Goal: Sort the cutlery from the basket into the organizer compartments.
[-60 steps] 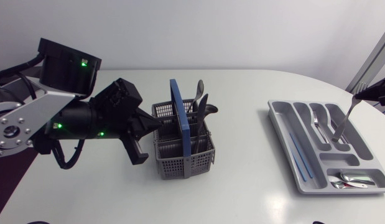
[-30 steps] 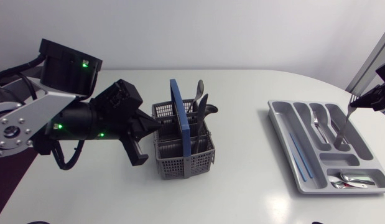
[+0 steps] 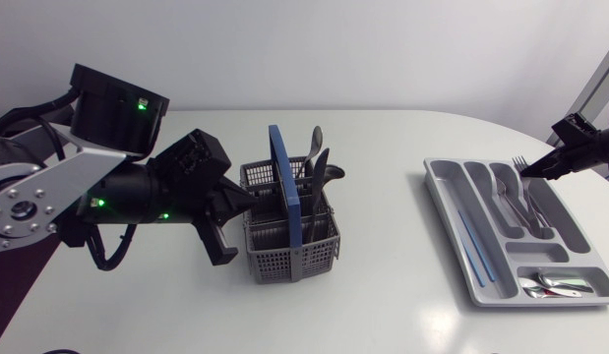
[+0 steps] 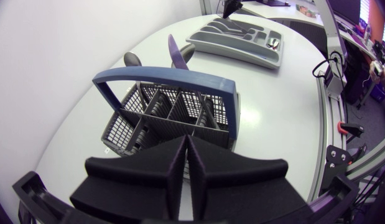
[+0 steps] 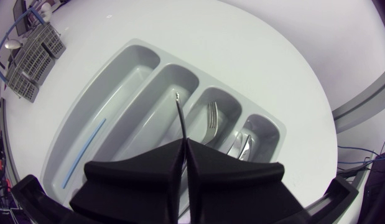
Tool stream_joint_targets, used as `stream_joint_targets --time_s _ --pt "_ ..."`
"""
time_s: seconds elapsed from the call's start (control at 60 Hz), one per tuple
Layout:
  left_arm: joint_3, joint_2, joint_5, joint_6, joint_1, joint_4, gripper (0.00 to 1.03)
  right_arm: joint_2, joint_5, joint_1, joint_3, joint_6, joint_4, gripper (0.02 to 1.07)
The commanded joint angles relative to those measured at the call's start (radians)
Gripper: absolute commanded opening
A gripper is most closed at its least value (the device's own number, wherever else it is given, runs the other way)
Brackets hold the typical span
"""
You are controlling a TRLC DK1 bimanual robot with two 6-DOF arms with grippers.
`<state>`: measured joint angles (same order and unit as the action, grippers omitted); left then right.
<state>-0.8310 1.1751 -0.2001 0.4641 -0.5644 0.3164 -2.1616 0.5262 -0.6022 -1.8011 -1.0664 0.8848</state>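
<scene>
Since a second ago the right pincer (image 5: pixel 183 144) has swung down and sideways; the held fork (image 5: pixel 178 112), which hung handle-down in a slot, now lies nearly level above the tray; the left arm has barely shifted.

Two matte black wedge fingers of the right pincer are pinching the held fork by its neck, just below the tines; from the wrist it is a thin steel strip seen edge-on, and in the head view its tines point towards 10 o'clock. Under it lies the one organizer (image 5: pixel 148 112), a smooth grey plastic tray at 3 o'clock on the white table (image 3: pixel 383 295); it has four long round-ended slots side by side and two crosswise ones at its 5 o'clock end. One slot holds two thin blue sticks (image 5: pixel 83 152); another holds a lying fork (image 5: pixel 211 118); the slot beside that holds more steel pieces (image 5: pixel 243 144), too overlapped to count; one crosswise slot holds shiny spoons (image 3: pixel 560 285), two as far as I can tell.

The left pincer (image 4: pixel 187 142) has its fingers pressed together with nothing between them; it hovers at 9 o'clock of the basket (image 4: pixel 117 127), right at its wall, and contact cannot be told. The one basket is grey perforated plastic with grid dividers and one blue hoop handle (image 4: pixel 164 79), at the table's centre; three pieces of cutlery (image 3: pixel 319 157) stand out of its 1 o'clock corner, one of them a rounded spoon bowl.
</scene>
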Motion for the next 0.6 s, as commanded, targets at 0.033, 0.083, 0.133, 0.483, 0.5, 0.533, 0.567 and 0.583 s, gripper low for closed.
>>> stream_joint_targets --time_s 0.033,0.083,0.133,0.483,0.5,0.533,0.567,0.583 --pt "-0.014 0.012 0.005 -0.022 -0.006 0.009 0.06 -0.063 -0.029 0.004 -0.04 0.04 -0.044 0.08" --pt "-0.016 0.011 0.007 -0.022 -0.006 0.01 0.06 -0.075 -0.04 0.012 -0.049 0.057 -0.053 0.08" --pt "-0.014 0.008 0.007 -0.022 -0.005 0.012 0.06 -0.086 -0.051 0.016 -0.055 0.077 -0.067 0.08" --pt "-0.002 -0.009 0.007 -0.019 0.0 0.012 0.06 -0.043 -0.058 0.021 -0.004 0.118 -0.109 0.48" --pt "-0.002 -0.009 0.007 -0.019 0.0 0.012 0.06 -0.037 -0.058 0.021 0.0 0.118 -0.109 0.49" --pt "-0.002 -0.011 0.007 -0.019 0.0 0.012 0.06 -0.02 -0.055 0.021 0.013 0.118 -0.113 0.49" --pt "-0.002 -0.012 0.007 -0.019 0.0 0.012 0.06 0.002 -0.052 0.021 0.029 0.118 -0.115 0.5" --pt "-0.002 -0.012 0.007 -0.019 0.0 0.012 0.06 0.016 -0.048 0.021 0.039 0.118 -0.115 0.51"
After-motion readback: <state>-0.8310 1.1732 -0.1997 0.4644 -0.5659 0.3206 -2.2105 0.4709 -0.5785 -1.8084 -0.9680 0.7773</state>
